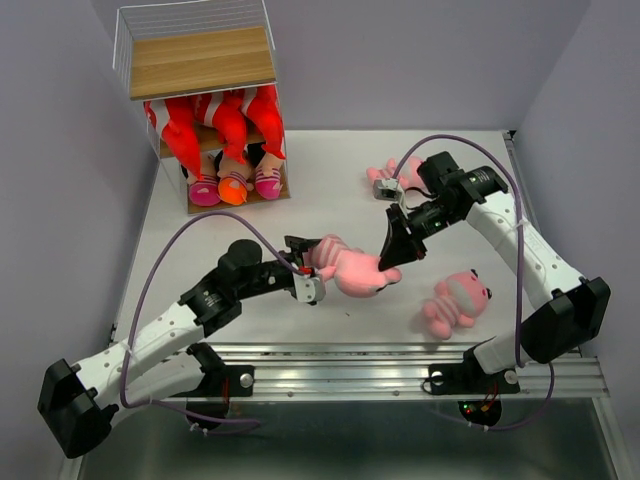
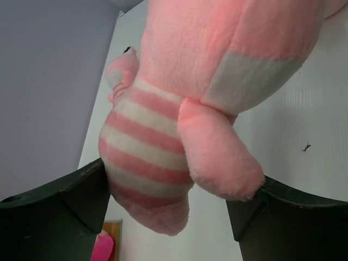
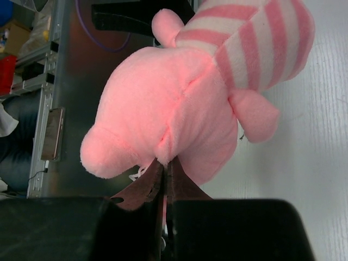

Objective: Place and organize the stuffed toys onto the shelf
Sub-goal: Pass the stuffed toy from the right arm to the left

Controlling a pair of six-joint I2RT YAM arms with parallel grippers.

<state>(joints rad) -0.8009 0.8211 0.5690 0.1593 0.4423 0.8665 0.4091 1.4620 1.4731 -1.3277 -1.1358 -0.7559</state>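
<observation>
- right fingers (image 3: 145, 190) are pinching shut on the head of the pink striped animal (image 1: 352, 270).
- left fingers (image 2: 60, 209) are straddling its striped body, open, with its long axis running across from one pair of fingers to the other.

The top external camera sat high above and behind both arm bases. It looked down and forward over the whole desk (image 1: 330, 180) to the shelf (image 1: 200, 60) at the far left, from far enough off to take in both arms. The left wrist camera looked out along its own fingers from just behind the left gripper (image 2: 182, 174), so near that the pink striped toy (image 2: 163, 125) between them filled most of the view. The right wrist camera looked past the right gripper (image 3: 163, 166) at that toy's head, equally close, with the desk's near rail beyond. All three views shared the toy.
</observation>
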